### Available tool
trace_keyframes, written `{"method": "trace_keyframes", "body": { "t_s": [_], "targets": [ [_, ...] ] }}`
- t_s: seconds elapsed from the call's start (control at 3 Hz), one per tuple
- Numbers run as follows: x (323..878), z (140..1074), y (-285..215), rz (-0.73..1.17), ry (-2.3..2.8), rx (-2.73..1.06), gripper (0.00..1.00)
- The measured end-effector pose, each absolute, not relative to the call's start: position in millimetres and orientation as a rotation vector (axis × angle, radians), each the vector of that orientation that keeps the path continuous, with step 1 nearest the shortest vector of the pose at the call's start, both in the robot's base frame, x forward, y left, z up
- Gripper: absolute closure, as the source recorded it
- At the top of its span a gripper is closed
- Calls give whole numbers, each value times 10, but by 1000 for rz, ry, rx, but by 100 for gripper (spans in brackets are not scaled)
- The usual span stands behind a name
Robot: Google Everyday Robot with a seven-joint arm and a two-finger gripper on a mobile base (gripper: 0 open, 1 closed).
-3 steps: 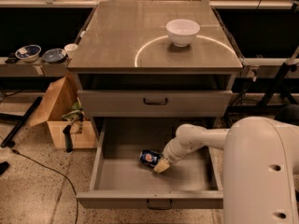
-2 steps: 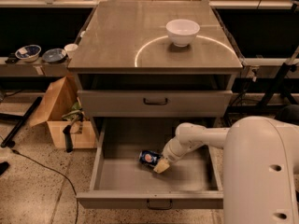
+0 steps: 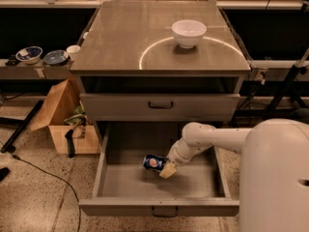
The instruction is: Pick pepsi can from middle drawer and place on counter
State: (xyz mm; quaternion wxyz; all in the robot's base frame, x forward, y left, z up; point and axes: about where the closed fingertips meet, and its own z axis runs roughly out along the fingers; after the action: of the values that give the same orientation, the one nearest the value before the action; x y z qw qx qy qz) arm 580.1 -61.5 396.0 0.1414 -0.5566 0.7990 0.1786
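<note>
The pepsi can [image 3: 153, 162] lies on its side, tilted, in the open middle drawer [image 3: 120, 206], near the drawer's centre. My gripper [image 3: 166, 170] reaches down into the drawer from the right on the white arm and sits right against the can's right end. Above, the counter [image 3: 125, 42] is the cabinet's flat metal top with a pale circular arc.
A white bowl [image 3: 188, 33] stands on the counter at the back right. The drawer above [image 3: 159, 106] is closed. A cardboard box [image 3: 63, 117] sits on the floor to the left, below a side shelf with small bowls [image 3: 29, 53]. My white base [image 3: 275, 178] fills the lower right.
</note>
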Motion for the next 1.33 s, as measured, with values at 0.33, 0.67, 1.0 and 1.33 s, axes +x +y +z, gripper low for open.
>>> {"method": "trace_keyframes", "body": {
  "t_s": [0.33,0.67,1.0,1.33],
  "targets": [
    [5723,4148,-621,497,2269,-1651,100],
    [5633,4363,-620,482,2221,-1711,100],
    [5533,4646,-581,461,2166,-1776,100],
    [5479,4951,-527,409,2125,-1824,100]
  ]
}}
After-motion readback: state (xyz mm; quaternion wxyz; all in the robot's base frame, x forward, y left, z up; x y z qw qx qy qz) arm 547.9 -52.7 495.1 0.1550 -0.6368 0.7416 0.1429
